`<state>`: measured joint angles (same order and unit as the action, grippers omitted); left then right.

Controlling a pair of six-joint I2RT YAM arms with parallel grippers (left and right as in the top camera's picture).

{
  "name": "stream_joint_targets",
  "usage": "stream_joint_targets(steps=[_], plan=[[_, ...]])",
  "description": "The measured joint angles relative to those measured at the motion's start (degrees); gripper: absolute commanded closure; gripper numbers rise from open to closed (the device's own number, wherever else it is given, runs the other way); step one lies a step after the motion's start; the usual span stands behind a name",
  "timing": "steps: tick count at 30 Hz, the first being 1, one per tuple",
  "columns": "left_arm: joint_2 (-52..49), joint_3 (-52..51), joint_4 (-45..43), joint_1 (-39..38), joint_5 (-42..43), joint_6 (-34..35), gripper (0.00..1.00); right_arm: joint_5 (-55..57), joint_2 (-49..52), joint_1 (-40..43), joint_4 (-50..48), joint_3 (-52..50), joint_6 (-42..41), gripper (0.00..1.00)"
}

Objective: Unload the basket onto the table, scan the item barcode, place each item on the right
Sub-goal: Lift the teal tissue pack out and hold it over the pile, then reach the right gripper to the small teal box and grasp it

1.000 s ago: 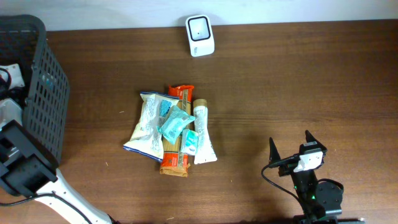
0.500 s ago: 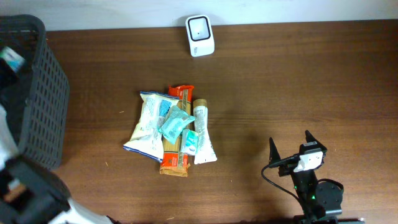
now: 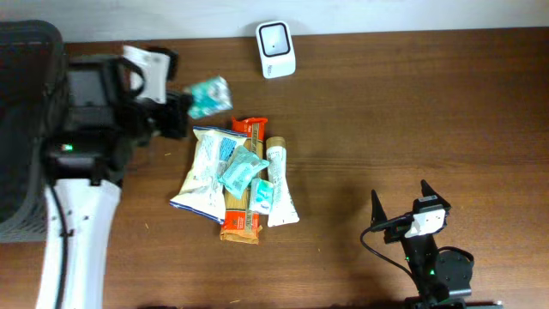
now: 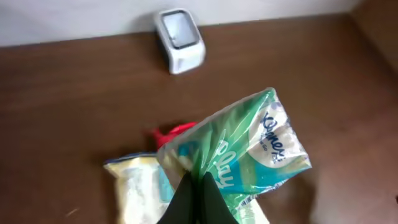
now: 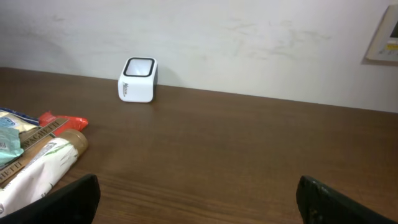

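The tissue packet hangs clear of the table, pinched by one edge in the left gripper. Its fingers are clamped together on the wrapper's seam, so most of the pack sticks out free. In the overhead view it sits at about 10 o'clock on the table. The scanner stands at 2 o'clock from it, near but apart, at the table's far edge. The wrist view shows the pack's printed face; where the barcode lies cannot be told. The held-out grip looks meant to let the arm swing the pack over and release it onto the table. The pile of packets lies at 5 o'clock of the pack, probably waiting its turn. The basket sits at 9 o'clock. The right gripper rests at the table's 5 o'clock, fingers spread wide and empty, out of the way.
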<state>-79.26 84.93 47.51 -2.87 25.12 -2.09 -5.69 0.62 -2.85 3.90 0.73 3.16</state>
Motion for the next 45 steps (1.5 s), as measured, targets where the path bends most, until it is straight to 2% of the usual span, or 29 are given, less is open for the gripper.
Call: stream_joint_targets(steps=[3,6,8,12,13,14,15,16,22,24,27,29,32,34,43,45], plan=[[-0.48,-7.41,-3.3,-9.25,0.0,0.5,1.0,0.0,0.0,0.0,0.0,0.0,0.0,0.01],[-5.81,-14.91,-12.63,-17.49,-0.31,4.59,1.0,0.02,-0.07,0.0,0.0,0.0,0.02,0.01],[-11.67,-15.41,-19.8,-22.75,-0.46,6.36,1.0,0.02,-0.07,0.0,0.0,0.0,0.0,0.01],[-19.5,-15.61,-27.26,-29.33,-1.31,11.28,1.0,0.02,-0.04,0.0,0.0,0.0,0.02,0.01],[-20.68,-15.65,-28.81,-30.6,-1.38,12.09,0.88,0.0,-0.04,0.0,0.0,0.0,0.0,0.01],[-21.2,-15.67,-30.03,-31.63,-1.7,12.5,0.69,0.0,-0.04,0.0,0.0,0.0,0.04,0.01],[-21.35,-15.67,-30.23,-32.52,-2.27,12.79,0.28,0.02,-0.04,0.0,0.0,0.0,0.04,0.01],[-21.38,-15.67,-30.23,-33.68,-3.17,12.94,0.01,0.02,-0.04,0.0,0.0,0.0,0.04,0.01],[-21.38,-15.67,-29.97,-34.05,-6.08,13.29,0.01,0.02,-0.04,0.0,0.0,0.0,0.0,0.01],[-21.07,-14.49,-25.4,-32.04,-7.21,12.68,0.01,0.02,-0.04,0.0,0.0,0.0,0.0,0.01],[-14.27,-10.34,-14.32,-21.99,-10.8,9.33,0.01,0.02,-0.04,0.0,0.0,0.0,0.02,0.01],[-8.02,-8.94,-7.63,-14.29,-13.07,3.23,0.01,0.0,-0.04,0.0,0.0,0.0,0.02,0.01],[-4.46,-8.39,-1.33,-5.73,-14.73,-6.99,0.01,0.02,-0.04,0.0,0.0,0.0,0.0,0.01],[-4.48,-8.39,0.04,-3.3,-15.45,-9.16,0.01,0.0,-0.04,0.0,0.0,0.0,0.0,0.01],[-4.48,-8.39,0.07,-2.56,-15.8,-10.62,0.01,-0.68,-0.04,0.0,-0.09,0.0,-0.15,0.01],[-4.48,-8.39,0.09,-2.56,-15.8,-10.64,0.01,-7.63,0.0,0.0,-6.51,0.0,-1.25,0.01]])
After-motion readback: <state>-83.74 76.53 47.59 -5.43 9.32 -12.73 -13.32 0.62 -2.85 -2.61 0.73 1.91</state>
